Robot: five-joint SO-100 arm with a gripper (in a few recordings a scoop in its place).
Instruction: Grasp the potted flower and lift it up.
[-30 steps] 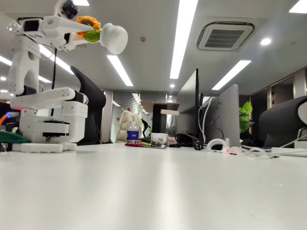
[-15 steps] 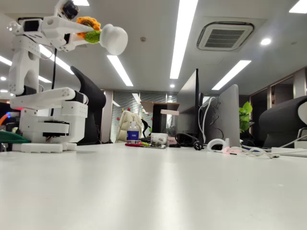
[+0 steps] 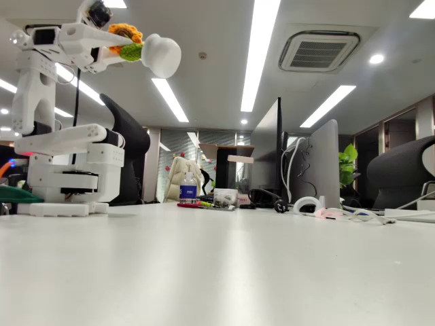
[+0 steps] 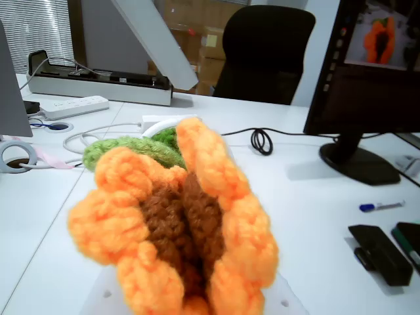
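Nothing has been moved since the earlier frame: the potted flower (image 3: pixel 146 49) is held aloft, clamped in the hand (image 3: pixel 122 46), well above the worktop (image 3: pixel 224 272). Lifting looks done; only steady holding is needed.

No text, label, brand, number or sign is legible in either the fixed or wrist view.
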